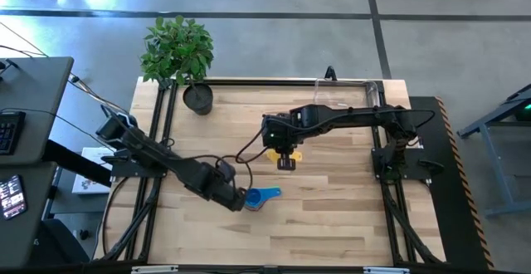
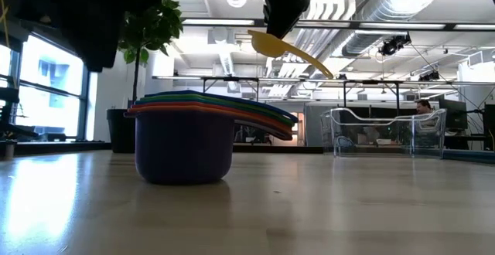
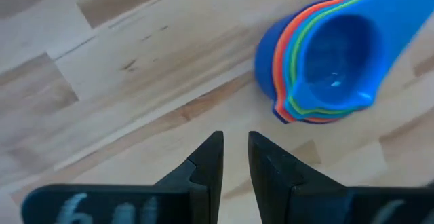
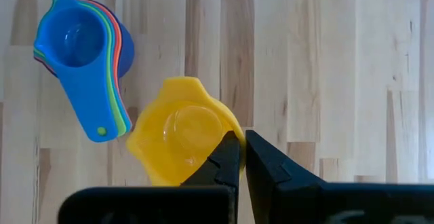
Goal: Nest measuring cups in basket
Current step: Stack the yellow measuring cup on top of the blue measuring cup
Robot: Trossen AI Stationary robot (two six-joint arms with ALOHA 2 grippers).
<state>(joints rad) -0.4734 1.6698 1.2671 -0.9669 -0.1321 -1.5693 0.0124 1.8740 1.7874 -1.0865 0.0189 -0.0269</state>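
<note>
Looking from the near edge, we find the stack of nested cups (image 1: 259, 197) standing on the table (image 1: 332, 224), blue cup uppermost, with our left gripper (image 3: 234, 157) just beside it, its fingers slightly parted on nothing. Farther in, over the middle of the table, our right gripper (image 4: 241, 148) pinches the rim of the yellow cup (image 4: 182, 140) and holds it in the air; we judge the cup light, stiff and rather slick, so a rim or handle pinch suits it best. Farthest off, at the far right, the clear basket (image 2: 387, 134) stands without any cup in it.
</note>
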